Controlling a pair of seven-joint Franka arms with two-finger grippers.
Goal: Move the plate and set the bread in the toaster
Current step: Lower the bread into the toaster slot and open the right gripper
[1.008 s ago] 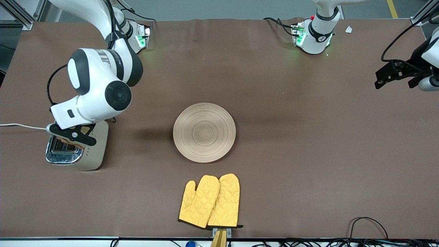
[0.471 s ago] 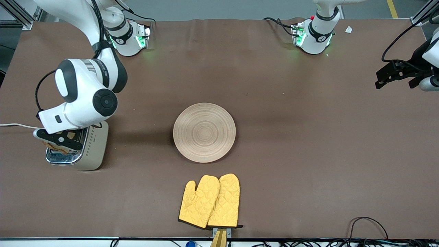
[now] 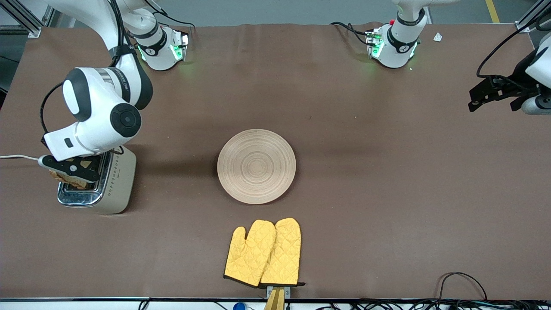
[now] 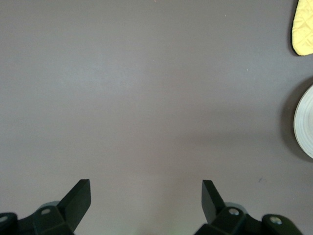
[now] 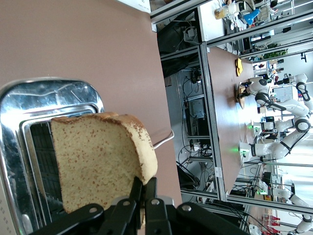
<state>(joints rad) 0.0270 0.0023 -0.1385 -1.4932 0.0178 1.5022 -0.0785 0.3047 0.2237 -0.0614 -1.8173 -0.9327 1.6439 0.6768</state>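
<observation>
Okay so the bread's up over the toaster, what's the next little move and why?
Probably line the slice up over a slot, then lower it. The right gripper is shut on the bread above the toaster, and the slice hangs past the chrome top's edge, not yet inside a slot. The left gripper waits, open.

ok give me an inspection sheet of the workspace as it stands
surface: brown table, no spills seen
plate: plate mid-table, nothing on it
bread: bread held over the toaster, not yet in a slot
clutter: yellow oven mitts, nearer the front camera than the plate
grippers: right gripper shut on the bread; left gripper open over bare table at its own end, waiting
cables: white toaster cord; black cables at the near edge
surroundings: other robot arms and lab equipment beyond the table
</observation>
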